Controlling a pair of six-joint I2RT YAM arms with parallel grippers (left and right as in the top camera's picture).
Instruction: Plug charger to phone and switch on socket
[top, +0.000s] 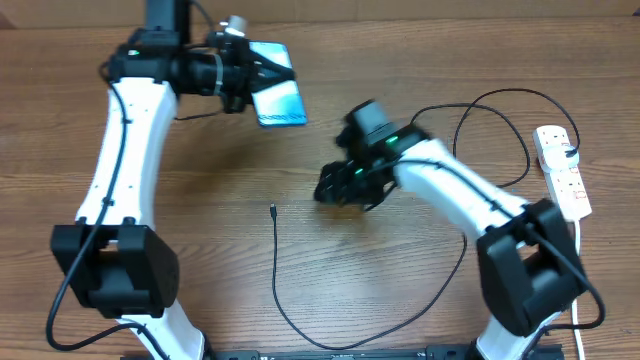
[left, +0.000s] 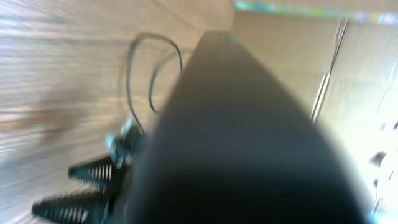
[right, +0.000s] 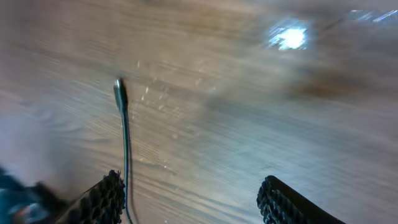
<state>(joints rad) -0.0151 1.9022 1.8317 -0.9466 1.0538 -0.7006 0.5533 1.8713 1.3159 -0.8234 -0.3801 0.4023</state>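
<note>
My left gripper (top: 250, 78) is shut on the phone (top: 278, 98) and holds it above the table at the back left, its light blue screen facing up. In the left wrist view the phone's dark, blurred body (left: 249, 137) fills most of the frame and hides the fingers. The charger's connector tip (top: 272, 209) lies on the table with the black cable (top: 276, 280) trailing toward the front. My right gripper (top: 338, 186) is open and empty, to the right of the tip. In the right wrist view the tip (right: 119, 88) lies ahead of the open gripper (right: 193, 190), by its left finger.
The white socket strip (top: 563, 172) lies at the right edge with its thick white cord running to the front. The charger cable loops along the front edge (top: 330, 345), up the right side and behind my right arm (top: 500, 100) toward the strip.
</note>
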